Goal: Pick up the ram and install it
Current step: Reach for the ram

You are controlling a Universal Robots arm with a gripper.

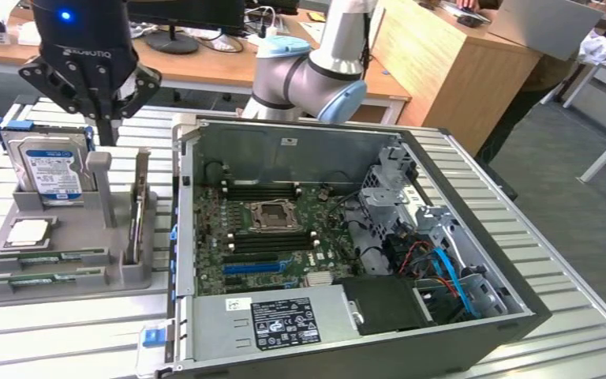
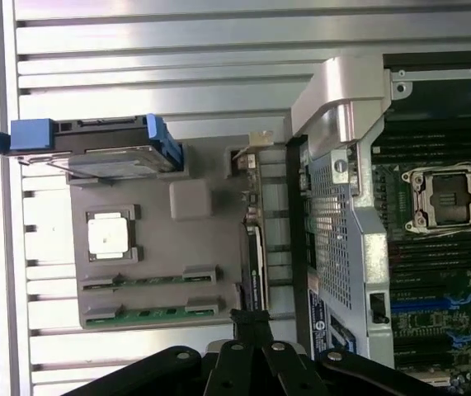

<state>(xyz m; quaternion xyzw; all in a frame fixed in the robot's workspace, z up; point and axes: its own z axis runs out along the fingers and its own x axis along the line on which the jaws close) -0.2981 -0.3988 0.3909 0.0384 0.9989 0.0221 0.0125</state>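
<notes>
Two ram sticks, thin and green, lie flat side by side in the front slots of a grey holder (image 1: 82, 237). One ram stick (image 1: 48, 257) (image 2: 148, 279) is nearer the middle and the other ram stick (image 1: 35, 279) (image 2: 148, 313) is at the holder's edge. My black gripper (image 1: 103, 118) (image 2: 251, 320) hangs well above the holder's back part, beside the hard drive, fingers shut together and holding nothing. The motherboard (image 1: 282, 237) (image 2: 445, 247) lies in the open computer case with long black slots (image 1: 271, 191) on both sides of the CPU socket (image 1: 271, 213).
The holder also carries an upright silver hard drive (image 1: 50, 170) in a blue frame, a square silver CPU chip (image 1: 29, 230) and a thin card (image 1: 135, 217) standing on edge. The case's metal wall (image 1: 182, 205) rises to the exterior view's right of the holder. All stands on a slatted metal table (image 1: 72, 332).
</notes>
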